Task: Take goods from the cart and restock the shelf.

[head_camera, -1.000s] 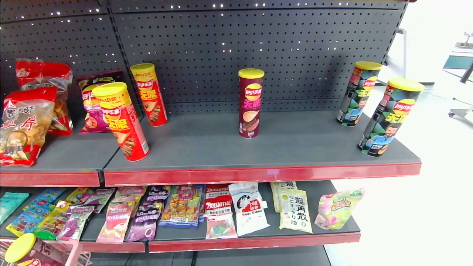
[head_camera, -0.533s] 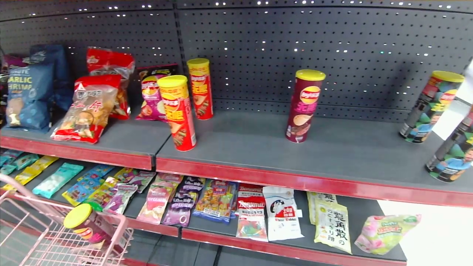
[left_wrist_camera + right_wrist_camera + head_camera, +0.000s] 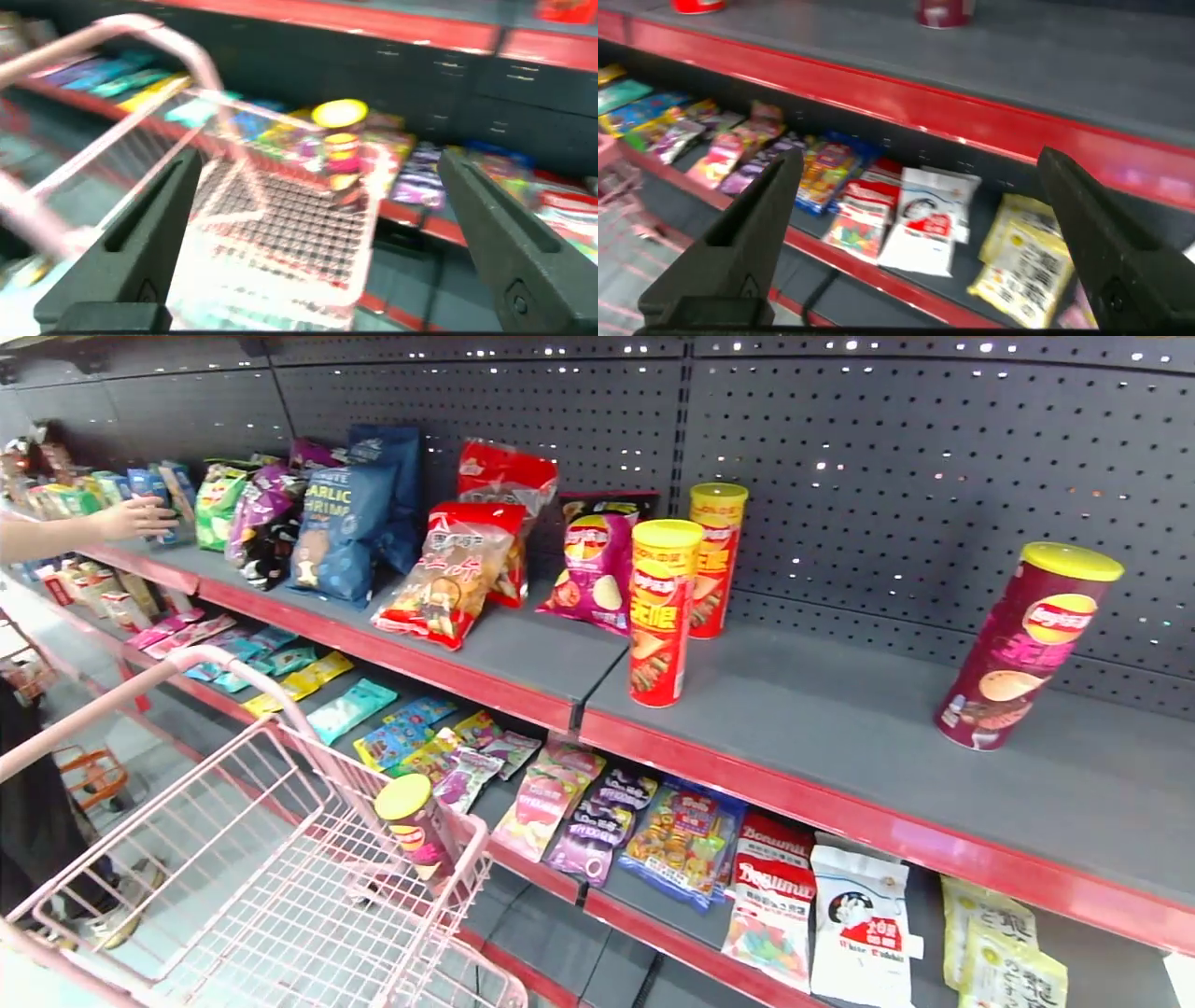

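Head view: pink cart (image 3: 364,770) sits at 7 o'clock, its handle rail running out toward 9 o'clock. The chip can (image 3: 415,821) stands inside, in the cart's far corner nearest the shelves and against the wire wall. Its long axis is roughly vertical, yellow lid up, top leaning a bit toward 11 o'clock. The upper shelf (image 3: 794,709) has a red front lip (image 3: 747,775) running diagonally from 10 o'clock down to 4 o'clock, with dark pegboard (image 3: 887,457) closing the back edge. On it, a front red can (image 3: 661,611) is upright near centre, a second red can (image 3: 714,560) stands just behind it, and a maroon can (image 3: 1022,649) is upright at 3 o'clock. The front red can and the maroon can are well apart, with grey board between them. Snack bags (image 3: 448,574) crowd the board from 12 toward 10 o'clock. The lower shelf (image 3: 653,933) carries flat packets (image 3: 686,835) lying along its edge at 5 o'clock. In its wrist view the left gripper (image 3: 320,163) has its fingers spread wide with nothing between them, and the cart mesh and can (image 3: 341,140) lie beyond. The right gripper (image 3: 920,159) is also spread wide and unloaded, facing the red lip and the lower-shelf packets.
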`<state>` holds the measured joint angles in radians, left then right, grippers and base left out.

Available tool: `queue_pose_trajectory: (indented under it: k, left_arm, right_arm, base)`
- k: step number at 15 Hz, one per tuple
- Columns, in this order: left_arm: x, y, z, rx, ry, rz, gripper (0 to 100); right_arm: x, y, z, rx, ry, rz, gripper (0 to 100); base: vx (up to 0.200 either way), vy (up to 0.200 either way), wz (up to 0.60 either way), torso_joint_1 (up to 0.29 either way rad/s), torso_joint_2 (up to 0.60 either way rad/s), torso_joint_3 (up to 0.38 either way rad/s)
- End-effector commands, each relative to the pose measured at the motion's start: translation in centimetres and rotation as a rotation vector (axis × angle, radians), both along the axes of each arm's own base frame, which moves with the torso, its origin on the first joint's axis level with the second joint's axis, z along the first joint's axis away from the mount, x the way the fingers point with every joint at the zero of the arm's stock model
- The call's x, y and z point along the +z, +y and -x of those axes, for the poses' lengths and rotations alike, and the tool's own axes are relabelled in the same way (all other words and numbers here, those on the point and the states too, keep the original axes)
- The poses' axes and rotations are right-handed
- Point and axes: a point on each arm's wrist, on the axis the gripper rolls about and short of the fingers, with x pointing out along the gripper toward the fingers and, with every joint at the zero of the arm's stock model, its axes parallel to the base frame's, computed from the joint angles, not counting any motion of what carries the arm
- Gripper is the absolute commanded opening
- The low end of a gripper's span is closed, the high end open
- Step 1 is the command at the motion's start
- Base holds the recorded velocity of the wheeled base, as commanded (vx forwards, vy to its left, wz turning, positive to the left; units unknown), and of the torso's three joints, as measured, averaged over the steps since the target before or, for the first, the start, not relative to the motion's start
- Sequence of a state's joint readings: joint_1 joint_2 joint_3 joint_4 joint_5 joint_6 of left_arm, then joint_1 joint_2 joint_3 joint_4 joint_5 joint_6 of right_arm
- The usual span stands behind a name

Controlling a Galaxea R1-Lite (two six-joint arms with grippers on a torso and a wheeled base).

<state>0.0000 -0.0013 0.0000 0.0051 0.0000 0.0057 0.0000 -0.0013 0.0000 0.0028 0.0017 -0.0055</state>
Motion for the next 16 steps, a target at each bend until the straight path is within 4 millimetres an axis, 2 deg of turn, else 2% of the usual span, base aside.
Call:
queue_pose_trajectory:
  k: [1,3,8,16]
  left_arm:
    - [0.01,0.00,-0.01,0.000,0.001,0.000,100]
    - [0.01,0.00,-0.01,0.000,0.001,0.000,100]
    - [0.01,0.00,-0.01,0.000,0.001,0.000,100]
    - [0.01,0.00,-0.01,-0.002,0.001,-0.002,100]
  right_arm:
    - [0.00,0.00,-0.01,0.000,0.002,-0.001,100]
    - [0.00,0.00,-0.01,0.000,0.002,-0.001,100]
    - [0.00,0.00,-0.01,-0.002,0.002,-0.004,100]
    - [0.00,0.00,-0.01,-0.002,0.002,-0.006,100]
  base:
    - [0.000,0.000,0.00,0.000,0.00,0.000]
    - [0.000,0.000,0.00,-0.028,0.06,0.035]
    - [0.000,0.000,0.00,-0.138,0.35,0.206]
    - [0.000,0.000,0.00,-0.193,0.50,0.311]
